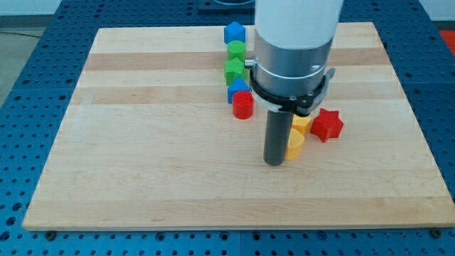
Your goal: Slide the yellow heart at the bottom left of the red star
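Already my tip stands against the view's-left side of a yellow block, which sits just below and to the left of the red star. A second yellow block lies touching the red star's left side, partly hidden behind the rod; which of the two is the heart I cannot tell, since both are half covered. There are no jaws on this arm, only the rod, so nothing is open or clamped.

Taking the red star as the landmark, the lower yellow block looks very near its goal at the star's bottom left. As I judge it, the step needs only a short, slow nudge, if any. Pushing further toward the star would risk shoving the star itself or jamming both yellow pieces together. Better to ease in from the side away from the star and stop early.

Well up and left of the red star a column of blocks stands clear on the counter: a red cylinder, a blue block, two green ones, and a blue one farthest off.
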